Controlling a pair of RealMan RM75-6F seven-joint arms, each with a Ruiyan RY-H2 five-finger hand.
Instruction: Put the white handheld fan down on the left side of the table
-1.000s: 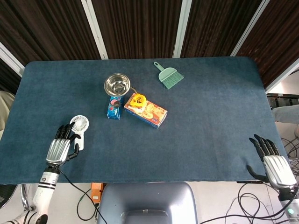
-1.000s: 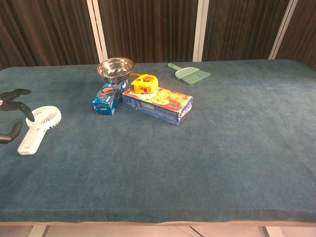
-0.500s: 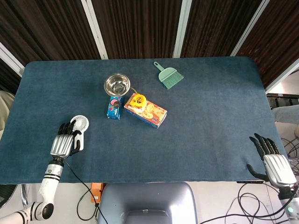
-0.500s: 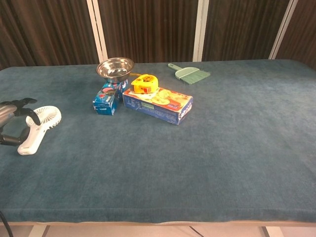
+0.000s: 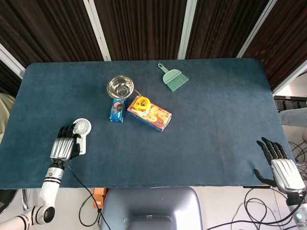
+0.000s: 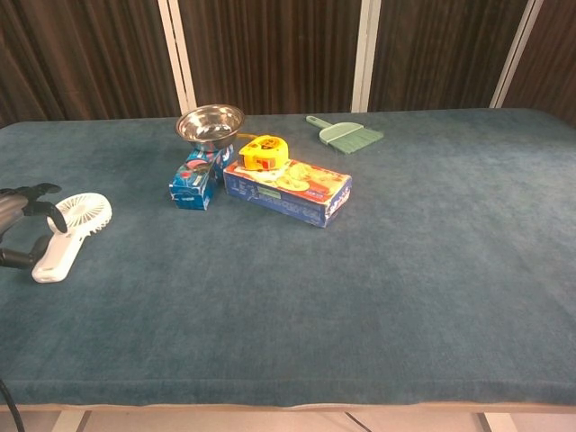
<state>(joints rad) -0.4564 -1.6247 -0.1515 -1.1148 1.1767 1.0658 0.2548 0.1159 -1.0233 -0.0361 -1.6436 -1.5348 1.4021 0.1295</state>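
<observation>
The white handheld fan (image 5: pixel 81 128) lies flat on the left side of the blue table (image 5: pixel 206 129), round head pointing away from me, handle toward the front edge. In the chest view the fan (image 6: pixel 79 216) rests at the far left. My left hand (image 5: pixel 62 143) sits just left of the handle, fingers spread and pointing away, holding nothing; its dark fingers (image 6: pixel 40 200) curve beside the fan head. My right hand (image 5: pixel 282 166) hovers open past the table's front right corner, far from the fan.
A steel bowl (image 5: pixel 120 86), a small blue packet (image 5: pixel 116 110), a yellow tape measure (image 5: pixel 141 103) and a blue snack box (image 5: pixel 151 115) cluster mid-table. A green dustpan brush (image 5: pixel 173 78) lies at the back. Cables hang below the front edge.
My left hand drew toward the fan's handle, then eased slightly back to the left. The fan stayed flat on the table. The right hand barely moved.
</observation>
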